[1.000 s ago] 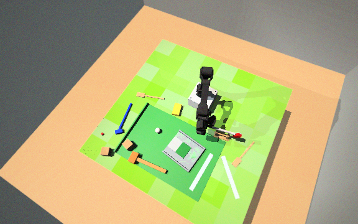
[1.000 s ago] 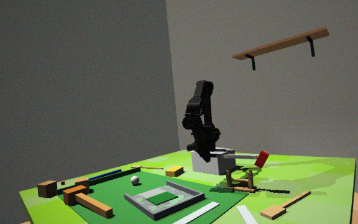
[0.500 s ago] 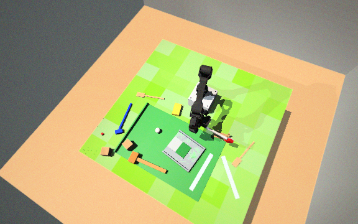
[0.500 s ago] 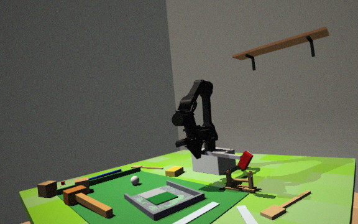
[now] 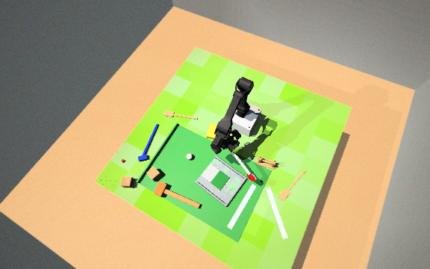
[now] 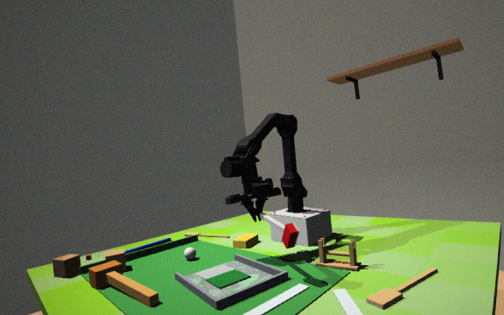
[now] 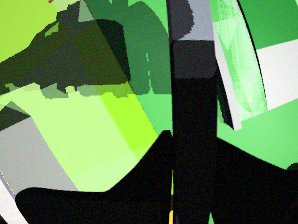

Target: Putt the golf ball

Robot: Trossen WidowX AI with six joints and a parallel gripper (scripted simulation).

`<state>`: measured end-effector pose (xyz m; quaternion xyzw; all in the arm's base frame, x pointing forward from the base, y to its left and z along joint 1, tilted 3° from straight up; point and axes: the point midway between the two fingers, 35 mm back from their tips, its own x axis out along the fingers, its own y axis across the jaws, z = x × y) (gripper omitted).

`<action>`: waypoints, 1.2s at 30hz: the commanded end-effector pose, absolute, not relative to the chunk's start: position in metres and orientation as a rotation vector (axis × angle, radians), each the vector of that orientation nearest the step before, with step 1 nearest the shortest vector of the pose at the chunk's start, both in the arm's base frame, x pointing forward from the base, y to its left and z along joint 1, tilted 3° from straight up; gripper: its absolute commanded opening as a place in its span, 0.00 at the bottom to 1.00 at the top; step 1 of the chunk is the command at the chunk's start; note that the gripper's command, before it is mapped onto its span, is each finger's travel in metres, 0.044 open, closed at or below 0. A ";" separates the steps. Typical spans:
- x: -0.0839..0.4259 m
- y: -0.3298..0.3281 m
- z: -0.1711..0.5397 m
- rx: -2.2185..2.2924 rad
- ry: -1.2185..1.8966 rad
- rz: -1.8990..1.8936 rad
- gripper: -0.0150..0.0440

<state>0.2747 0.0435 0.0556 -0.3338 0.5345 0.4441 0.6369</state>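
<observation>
My gripper (image 5: 233,151) (image 6: 257,218) (image 7: 181,137) is shut on the red putter (image 5: 242,163) (image 6: 290,235) (image 7: 200,22) by the grip end of its shaft. The putter is in the air, its pale shaft slanting down to the red head, which hangs above the mat on the far side of the ramp from the ball. The golf ball (image 5: 189,156) (image 6: 190,254) rests on the dark green mat (image 5: 178,143). The white ramp (image 5: 209,173) faces the ball and leads to the raised green (image 5: 220,180) (image 6: 227,278) inside grey walls. The ball is out of the wrist view.
The wooden stand (image 5: 266,162) (image 6: 339,253) stands empty near the mat's corner. A yellow block (image 5: 211,131) (image 6: 245,241) lies by the mat's edge. A wooden mallet (image 5: 160,189) (image 6: 131,289), a cube (image 5: 154,173) and white strips (image 5: 242,207) lie around; a dark rail (image 5: 159,152) edges the mat.
</observation>
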 end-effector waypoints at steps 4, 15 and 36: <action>0.279 0.007 0.058 -0.645 1.294 0.857 0.25; 0.273 -0.052 0.059 -0.448 1.403 0.609 0.25; 0.228 -0.155 0.061 -0.051 1.542 0.132 0.25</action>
